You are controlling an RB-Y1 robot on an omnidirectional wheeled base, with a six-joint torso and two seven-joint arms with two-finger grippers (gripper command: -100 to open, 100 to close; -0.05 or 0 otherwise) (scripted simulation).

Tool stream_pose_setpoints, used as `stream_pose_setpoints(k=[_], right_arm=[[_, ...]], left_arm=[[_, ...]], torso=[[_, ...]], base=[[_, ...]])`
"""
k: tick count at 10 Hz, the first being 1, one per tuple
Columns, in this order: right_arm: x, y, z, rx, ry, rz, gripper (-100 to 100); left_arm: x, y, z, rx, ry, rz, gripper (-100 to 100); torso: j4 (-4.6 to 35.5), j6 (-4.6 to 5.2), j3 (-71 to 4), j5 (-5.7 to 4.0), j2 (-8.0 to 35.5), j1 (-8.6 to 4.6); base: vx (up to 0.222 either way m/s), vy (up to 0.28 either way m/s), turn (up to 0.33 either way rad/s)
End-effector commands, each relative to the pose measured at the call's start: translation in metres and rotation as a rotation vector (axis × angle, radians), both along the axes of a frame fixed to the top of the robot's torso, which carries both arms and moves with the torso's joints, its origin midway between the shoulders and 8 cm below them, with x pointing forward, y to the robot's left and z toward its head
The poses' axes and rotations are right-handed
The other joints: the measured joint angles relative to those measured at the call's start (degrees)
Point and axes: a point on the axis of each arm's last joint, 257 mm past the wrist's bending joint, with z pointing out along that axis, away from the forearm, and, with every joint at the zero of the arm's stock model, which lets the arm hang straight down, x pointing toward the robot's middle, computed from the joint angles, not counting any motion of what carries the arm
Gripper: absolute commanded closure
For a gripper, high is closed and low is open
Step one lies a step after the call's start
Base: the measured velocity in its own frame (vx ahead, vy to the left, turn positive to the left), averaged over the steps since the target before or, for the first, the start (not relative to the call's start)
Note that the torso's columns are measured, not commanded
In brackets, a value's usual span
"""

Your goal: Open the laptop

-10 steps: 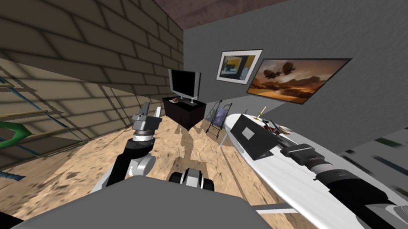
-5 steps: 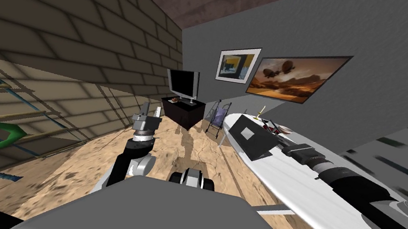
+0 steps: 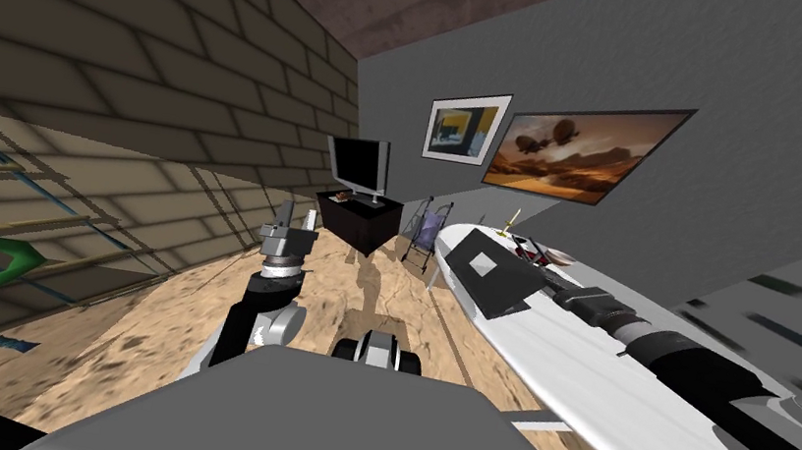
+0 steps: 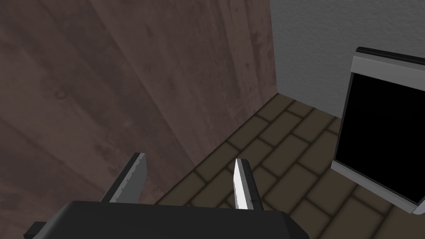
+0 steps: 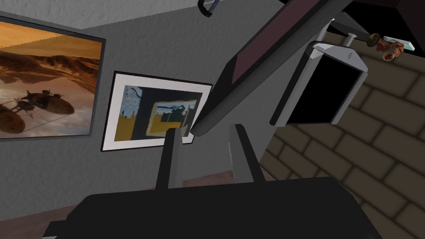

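We have a corner of the laptop [image 3: 491,275] lid, two o'clock, in the right gripper [image 5: 204,128], risking slippage; the left gripper [image 4: 189,158] is gaping.

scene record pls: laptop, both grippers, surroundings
laptop: dark, on white table, partly open
right gripper: at the laptop's raised edge, arm stretched along the table
left gripper: open, holding nothing, held up away from the table
beyond laptop: small items on the table
room: TV on dark stand; framed pictures on grey wall
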Motion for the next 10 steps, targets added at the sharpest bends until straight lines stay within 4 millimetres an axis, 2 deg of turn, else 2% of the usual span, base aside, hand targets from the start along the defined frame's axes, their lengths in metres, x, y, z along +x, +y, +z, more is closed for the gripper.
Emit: stream_pose_setpoints(k=[1,4,5,6,10], right_arm=[[-0.006,0.003,-0.022,0.11,0.057,-0.005,100],[-0.012,0.004,-0.038,0.224,0.105,-0.02,100],[-0.007,-0.001,-0.025,0.19,0.074,-0.026,100],[-0.015,0.002,-0.043,0.279,0.103,-0.037,100],[-0.032,0.009,-0.078,0.441,0.158,-0.06,100]], left_arm=[[0.0,0.0,0.0,0.0,0.0,0.0,0],[0.0,0.0,0.0,0.0,0.0,0.0,0],[0.0,0.0,0.0,0.0,0.0,0.0,0],[0.0,0.0,0.0,0.0,0.0,0.0,0],[0.0,0.0,0.0,0.0,0.0,0.0,0]], torso=[[0.0,0.03,0.0,0.01,0.0,-0.02],[-0.1,-0.12,0.0,-0.08,-0.1,0.16],[-0.1,-0.06,0.0,-0.02,0.0,0.25],[0.1,-0.03,0.1,0.24,0.1,0.46],[0.0,-0.12,0.0,0.16,0.0,0.38]], base=[[0.034,-0.088,0.014],[0.029,-0.103,0.035],[0.002,-0.045,-0.003],[0.017,-0.092,0.063],[0.029,-0.121,0.079]])
